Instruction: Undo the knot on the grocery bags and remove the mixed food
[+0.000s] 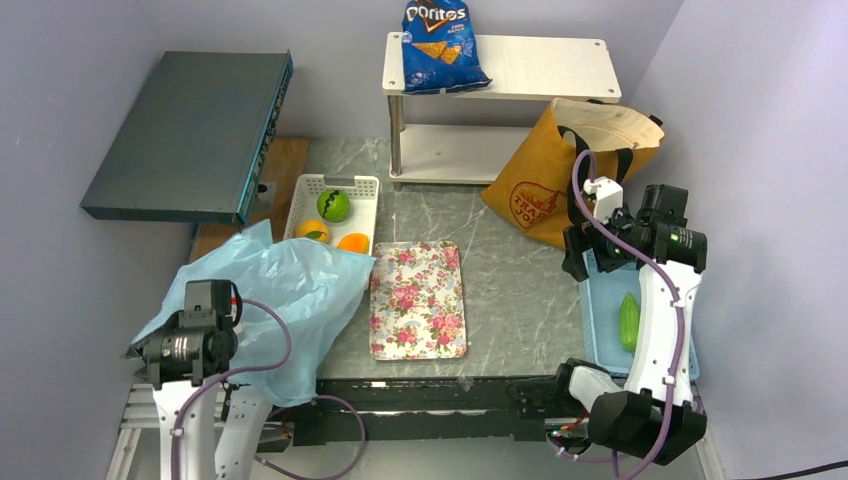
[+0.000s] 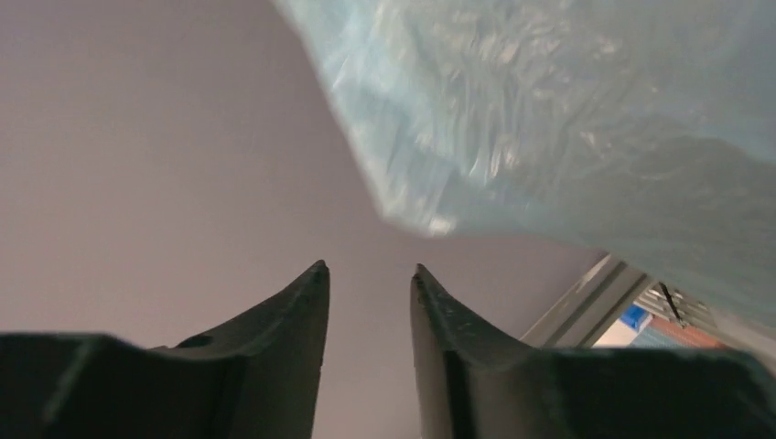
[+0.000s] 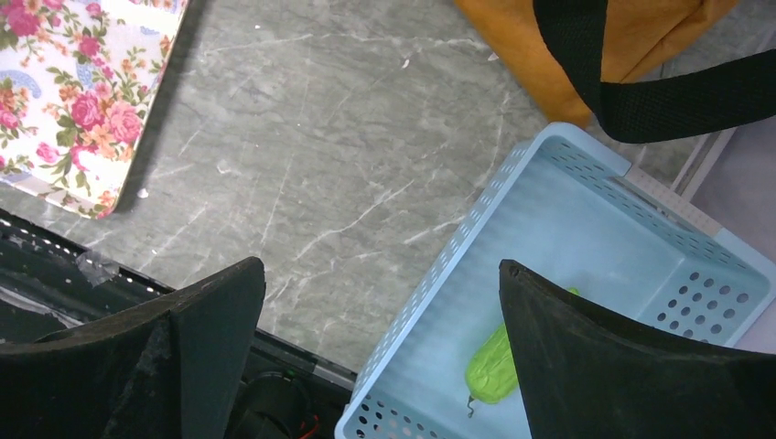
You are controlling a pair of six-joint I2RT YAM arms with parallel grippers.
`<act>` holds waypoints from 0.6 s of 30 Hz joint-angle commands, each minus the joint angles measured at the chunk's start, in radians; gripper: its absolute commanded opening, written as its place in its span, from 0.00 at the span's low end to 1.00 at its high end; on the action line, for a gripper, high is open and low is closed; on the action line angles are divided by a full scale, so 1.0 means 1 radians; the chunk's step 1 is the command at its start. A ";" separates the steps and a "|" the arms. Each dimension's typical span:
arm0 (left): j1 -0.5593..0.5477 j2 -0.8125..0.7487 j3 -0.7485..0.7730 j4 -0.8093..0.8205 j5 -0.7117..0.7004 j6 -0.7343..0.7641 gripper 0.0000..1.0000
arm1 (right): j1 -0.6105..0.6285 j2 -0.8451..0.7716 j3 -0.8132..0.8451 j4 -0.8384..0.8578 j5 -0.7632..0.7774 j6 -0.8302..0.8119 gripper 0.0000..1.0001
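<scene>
The orange-tan tote point(image 1: 545, 170) with a dark-red logo leans against the shelf at the back right, and its black straps point(image 1: 603, 160) hang loose. It also shows in the right wrist view point(image 3: 517, 41) with a strap point(image 3: 677, 102). I see no knot. The light-blue plastic bag point(image 1: 275, 285) lies slack at the near left and fills the top of the left wrist view point(image 2: 567, 110). My left gripper point(image 1: 140, 350) point(image 2: 368, 267) is open and empty beside the bag. My right gripper point(image 1: 577, 262) point(image 3: 380, 265) is wide open and empty above the light-blue basket point(image 3: 476, 229), which holds a long green vegetable point(image 1: 628, 320) point(image 3: 490, 370).
A white basket point(image 1: 300, 195) holds a green round fruit point(image 1: 333, 205) and two orange fruits point(image 1: 312, 230). A floral tray point(image 1: 417, 298) point(image 3: 82, 101) lies mid-table. A blue Doritos bag point(image 1: 440, 40) sits on the white shelf point(image 1: 545, 65). A dark flat box point(image 1: 190, 135) stands at the far left.
</scene>
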 commanded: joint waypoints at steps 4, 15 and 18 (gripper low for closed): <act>0.057 0.069 -0.006 0.002 0.139 -0.101 0.66 | 0.011 0.005 0.043 0.002 0.000 0.035 1.00; 0.183 0.292 0.363 -0.002 0.423 -0.069 0.99 | 0.024 0.021 0.038 0.015 0.012 0.039 1.00; 0.183 0.311 0.431 -0.001 0.503 -0.004 0.99 | 0.028 0.021 0.021 0.018 0.009 0.050 1.00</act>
